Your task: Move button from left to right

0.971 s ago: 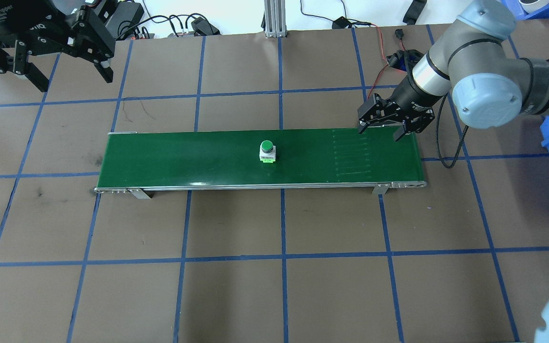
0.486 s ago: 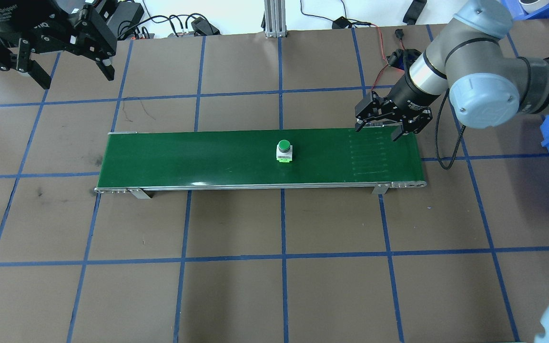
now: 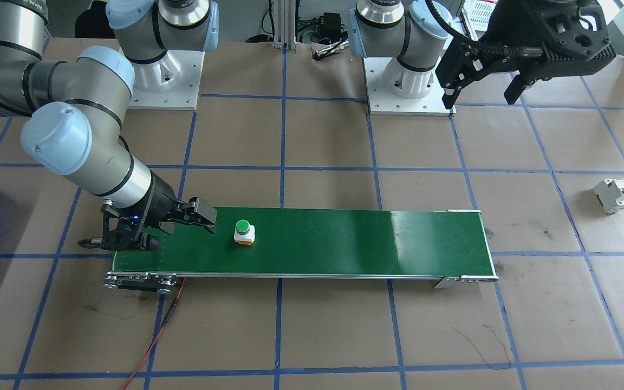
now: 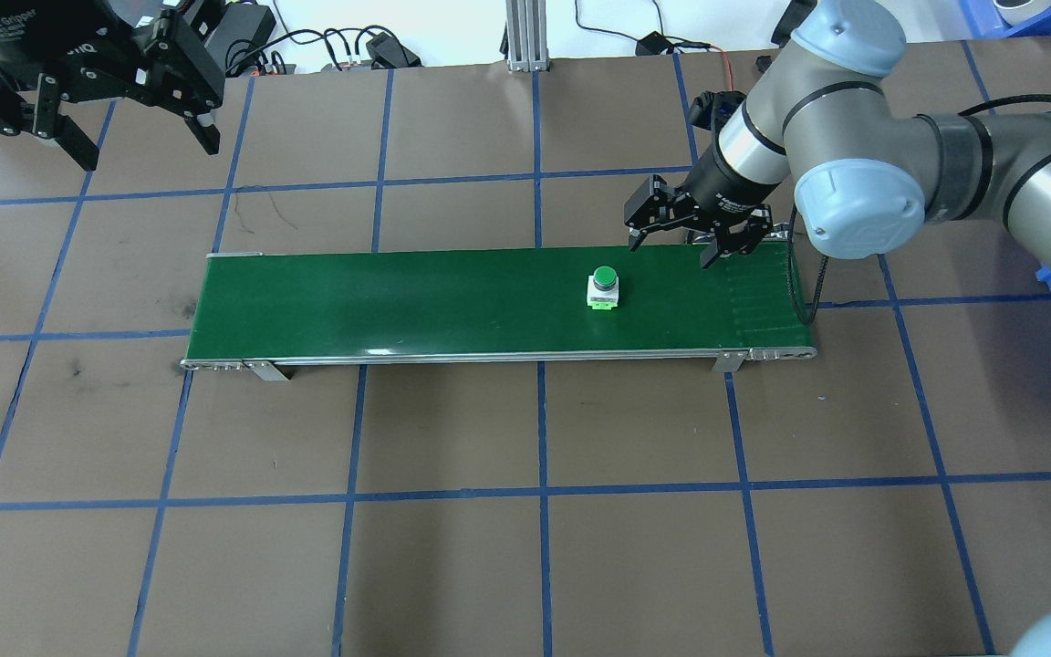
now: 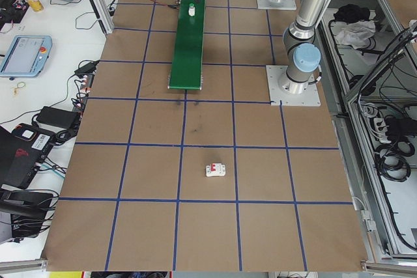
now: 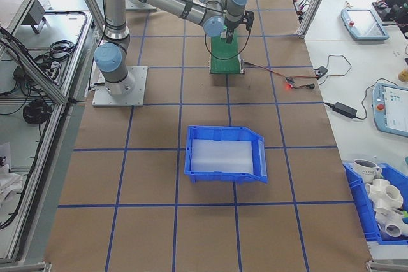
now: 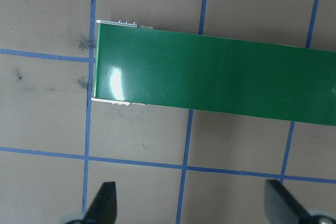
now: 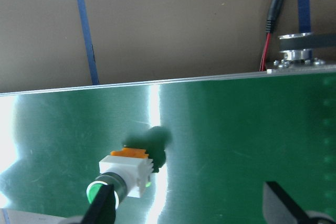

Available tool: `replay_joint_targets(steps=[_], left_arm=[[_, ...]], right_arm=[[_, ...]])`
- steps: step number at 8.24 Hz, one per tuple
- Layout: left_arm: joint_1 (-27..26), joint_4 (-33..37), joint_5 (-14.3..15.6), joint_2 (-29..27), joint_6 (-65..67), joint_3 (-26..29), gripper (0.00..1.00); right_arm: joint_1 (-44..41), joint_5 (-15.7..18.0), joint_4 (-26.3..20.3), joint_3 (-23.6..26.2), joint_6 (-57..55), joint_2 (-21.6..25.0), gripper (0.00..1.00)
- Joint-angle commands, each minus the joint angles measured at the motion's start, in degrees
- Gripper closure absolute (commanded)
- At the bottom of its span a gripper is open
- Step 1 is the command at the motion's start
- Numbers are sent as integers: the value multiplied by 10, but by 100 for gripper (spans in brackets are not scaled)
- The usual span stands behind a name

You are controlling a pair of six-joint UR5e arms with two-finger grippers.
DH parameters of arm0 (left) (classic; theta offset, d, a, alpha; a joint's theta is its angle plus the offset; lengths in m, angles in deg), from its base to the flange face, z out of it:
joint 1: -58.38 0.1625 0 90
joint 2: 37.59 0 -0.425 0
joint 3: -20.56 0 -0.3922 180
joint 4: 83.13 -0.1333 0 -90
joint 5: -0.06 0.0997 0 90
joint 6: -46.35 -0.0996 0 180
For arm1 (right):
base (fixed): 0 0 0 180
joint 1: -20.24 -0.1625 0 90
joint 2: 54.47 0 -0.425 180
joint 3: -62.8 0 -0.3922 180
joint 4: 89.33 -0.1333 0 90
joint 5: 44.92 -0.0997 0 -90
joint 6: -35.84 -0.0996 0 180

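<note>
Button (image 4: 604, 286) upright on green belt (image 4: 398, 301), past mid-belt toward right end. Right pincer (image 4: 677, 239) spread wide, empty, hovering just beside button over belt's far edge. Left pincer (image 4: 115, 123) released too, well apart beyond belt's left end, above bench (image 4: 525, 566).

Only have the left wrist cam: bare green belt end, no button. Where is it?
Observer: The small push-button with the round green cap stands upright on the green conveyor belt, toward the robot's right end.
Operator: Right gripper on it?
Observer: No. The right gripper is open, at the belt edge away from the robot, beside the button and not touching it.
Operator: Anything else out there?
Observer: A white block with a red switch sits on the brown table, off the belt's left end.
</note>
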Motion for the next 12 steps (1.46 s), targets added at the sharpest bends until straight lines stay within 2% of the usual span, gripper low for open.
replay_joint_targets(steps=[1, 4, 5, 6, 7, 8, 9, 10, 12], left_arm=[[0, 0, 0, 0, 0, 0, 0], [0, 2, 0, 0, -1, 0, 0], [0, 2, 0, 2, -1, 0, 0], [0, 2, 0, 2, -1, 0, 0], [0, 3, 0, 2, -1, -1, 0], [0, 3, 0, 3, -1, -1, 0], [0, 3, 0, 3, -1, -1, 0], [0, 3, 0, 3, -1, -1, 0], [0, 4, 0, 4, -1, -1, 0]], right_arm=[[-33, 45, 5, 0, -51, -15, 2], [-36, 68, 6, 0, -47, -29, 2], [-36, 112, 5, 0, -13, -36, 11], [-36, 158, 3, 1, 24, -38, 32], [-36, 163, 1, 3, 29, -40, 50], [-36, 166, 1, 2, 38, -41, 73], [-36, 178, 0, 0, 58, -40, 89], [-35, 181, 0, -2, 80, -39, 94], [-20, 227, -8, -45, 126, -34, 94]])
